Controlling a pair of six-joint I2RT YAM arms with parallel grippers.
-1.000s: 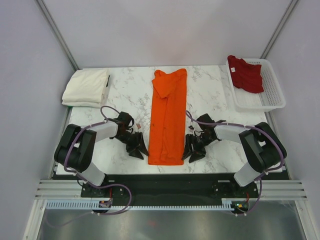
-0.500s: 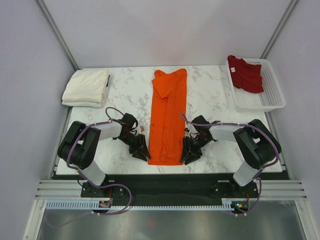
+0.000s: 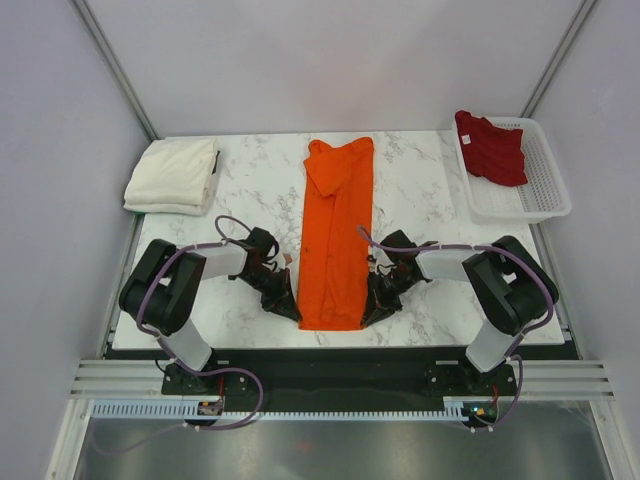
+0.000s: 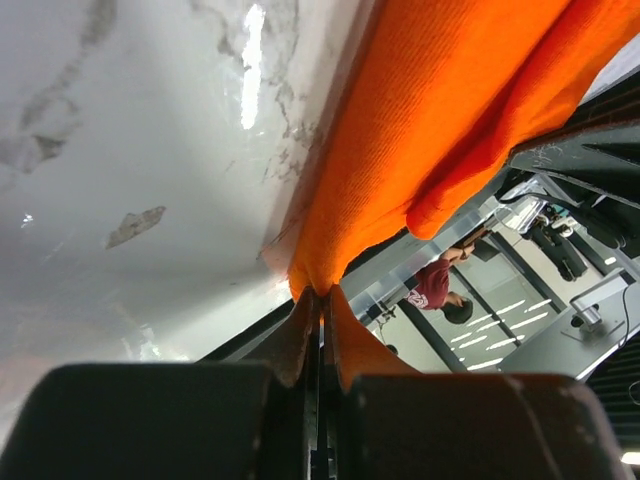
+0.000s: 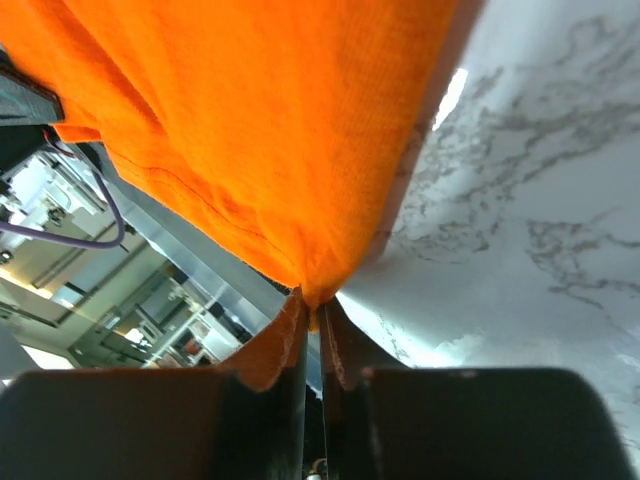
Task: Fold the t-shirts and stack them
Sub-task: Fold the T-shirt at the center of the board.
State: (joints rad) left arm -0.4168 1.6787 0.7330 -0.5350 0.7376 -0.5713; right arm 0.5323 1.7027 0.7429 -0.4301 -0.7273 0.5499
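- The folded cream-white cloth t-shirt [image 3: 172,176] is sitting finished at the far left of the marble table [image 3: 250,190]; the crumpled dark red t-shirt [image 3: 492,147] is waiting in the white mesh basket [image 3: 545,190].
- The bright orange t-shirt [image 3: 337,235] is lying mid-table as a long, smooth strip, seemingly half folded.
- The left gripper [image 3: 290,308] and right gripper [image 3: 373,308] are each clenching one of its near corners.

Orange t-shirt [image 3: 335,238] folded long, table centre; cream t-shirt [image 3: 172,175] folded far-left; dark red t-shirt [image 3: 491,147] crumpled far-right.

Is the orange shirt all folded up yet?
Half folded. The orange shirt lies as a long narrow strip, sides folded in, not yet short. The left tool and right tool pinch its near corners.
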